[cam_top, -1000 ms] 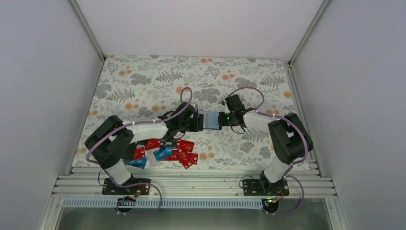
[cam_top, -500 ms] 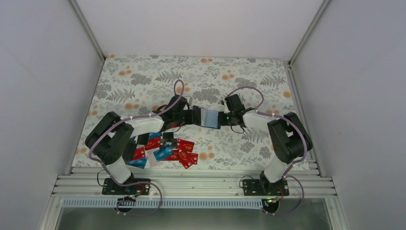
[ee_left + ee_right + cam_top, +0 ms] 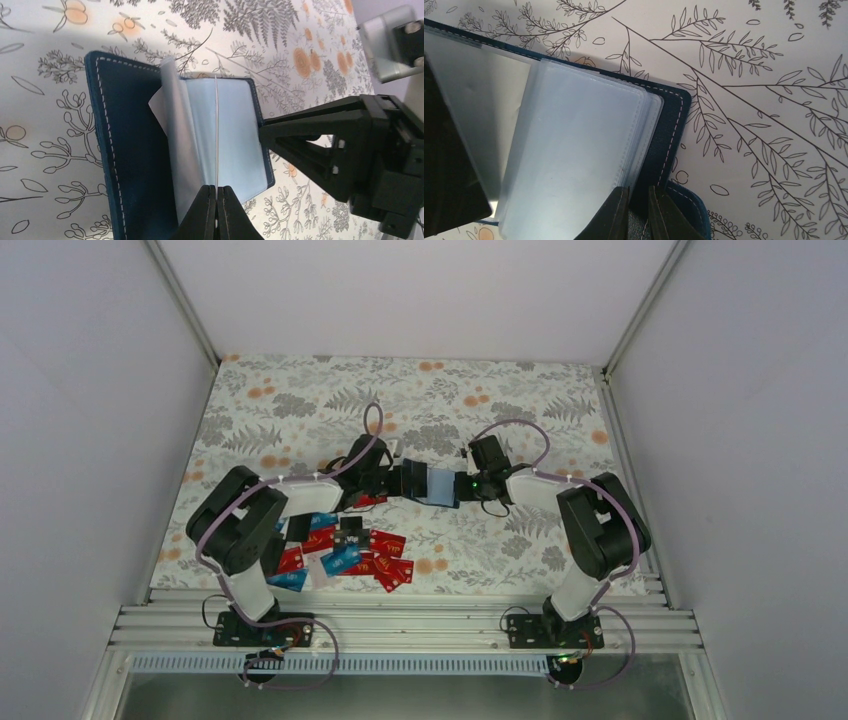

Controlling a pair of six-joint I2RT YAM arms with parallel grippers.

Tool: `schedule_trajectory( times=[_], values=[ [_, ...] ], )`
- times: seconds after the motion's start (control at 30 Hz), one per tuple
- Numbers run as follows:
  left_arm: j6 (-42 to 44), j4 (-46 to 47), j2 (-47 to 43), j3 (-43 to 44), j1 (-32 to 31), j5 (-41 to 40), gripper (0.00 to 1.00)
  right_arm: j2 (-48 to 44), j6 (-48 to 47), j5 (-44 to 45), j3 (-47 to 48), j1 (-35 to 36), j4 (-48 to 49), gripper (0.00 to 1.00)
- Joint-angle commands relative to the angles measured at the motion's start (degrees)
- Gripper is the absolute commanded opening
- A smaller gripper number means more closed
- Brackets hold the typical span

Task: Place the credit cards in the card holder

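Note:
The card holder [image 3: 438, 484] lies open mid-table, with a navy cover [image 3: 127, 145] and clear, light blue sleeves [image 3: 574, 165]. My left gripper [image 3: 418, 482] is shut on a thin black card [image 3: 216, 130], seen edge-on and standing among the sleeves; its tips show in the left wrist view [image 3: 216, 194]. My right gripper [image 3: 462, 487] is shut on the holder's navy cover edge [image 3: 638, 197] and pins it from the right [image 3: 265, 132]. The other credit cards [image 3: 385, 558], red, light blue, black and white, lie in a pile near the front left.
The floral mat [image 3: 300, 410] covers the table, with grey walls on three sides. The metal rail [image 3: 400, 625] with the arm bases runs along the near edge. The left arm's forearm [image 3: 310, 495] reaches over the card pile.
My left gripper has moved slightly back and up to the holder's left side, and its forearm still reaches over the card pile. The right gripper has stayed clamped on the holder.

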Motion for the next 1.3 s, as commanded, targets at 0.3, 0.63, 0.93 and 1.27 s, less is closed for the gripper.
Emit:
schedule_trajectory(
  times=[0.3,0.63,0.93,1.27],
  values=[
    [-0.65,4.33,4.7,1.09,0.55,3.53,0.02,3.73,-0.61,0.56,-0.69,-0.2,-3.79,0.14],
    [-1.81,5.47,6.87,1.55,0.59,5.32,0.02,4.28,-0.62,0.43,-0.49,-0.2,-3.84,0.14],
    [-3.54,3.52,7.49,1.5,0.57,6.33,0.02,4.47,-0.59,0.32,-0.39,-0.2,-3.84,0.13],
    [-8.9,0.97,8.58,1.84,1.8,8.73,0.02,4.53,-0.7,0.25,-0.3,-0.2,-3.93,0.13]
  ],
)
